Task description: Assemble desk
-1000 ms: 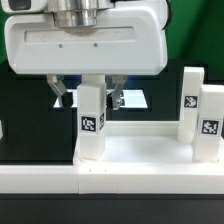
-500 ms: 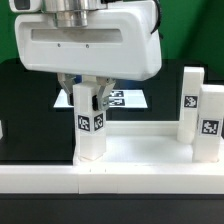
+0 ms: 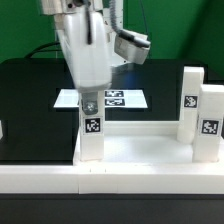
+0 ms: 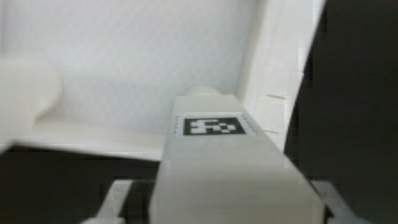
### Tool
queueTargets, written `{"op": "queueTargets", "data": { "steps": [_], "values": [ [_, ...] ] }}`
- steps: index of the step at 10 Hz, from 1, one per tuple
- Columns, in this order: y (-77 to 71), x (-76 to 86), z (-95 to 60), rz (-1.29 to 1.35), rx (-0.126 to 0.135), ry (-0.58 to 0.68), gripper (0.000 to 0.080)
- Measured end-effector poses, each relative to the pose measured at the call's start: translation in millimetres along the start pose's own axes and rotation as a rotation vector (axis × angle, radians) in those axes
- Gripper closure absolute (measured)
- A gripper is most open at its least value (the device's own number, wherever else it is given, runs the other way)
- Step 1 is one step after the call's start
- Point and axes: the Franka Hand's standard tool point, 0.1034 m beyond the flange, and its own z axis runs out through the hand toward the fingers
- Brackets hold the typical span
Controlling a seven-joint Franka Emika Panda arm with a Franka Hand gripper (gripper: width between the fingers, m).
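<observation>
no readable text, only square markers (image 3: pixel 92 126)

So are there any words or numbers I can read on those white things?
No words or numbers to read anywhere.
Leg under the gripper: black-and-white square marker, a pattern only.
Two legs at the exterior view's right: one such marker each.
Marker board: markers, partly hidden and blurred.

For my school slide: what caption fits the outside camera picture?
Gripper on a leg at the tabletop's corner.
</observation>
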Motion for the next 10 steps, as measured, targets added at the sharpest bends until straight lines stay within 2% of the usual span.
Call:
{"op": "queueTargets", "data": {
  "steps": [2,4,6,9,10],
  "values": [
    [-0.4,-2.2,0.3,0.251,0.009,-0.005,0.0509],
    [-0.2,-2.3,0.6,0.236,0.008,-0.003,0.0509],
    [-0.4,-2.0,0.0,0.022,0.009,-0.003,0.0196],
    [-2.5,-6.4,-1.2,-0.429,0.006,0.006,0.0154],
    [-2.4,-5.6,-1.1,-0.476,0.006,0.007,0.0154]
  ]
}}
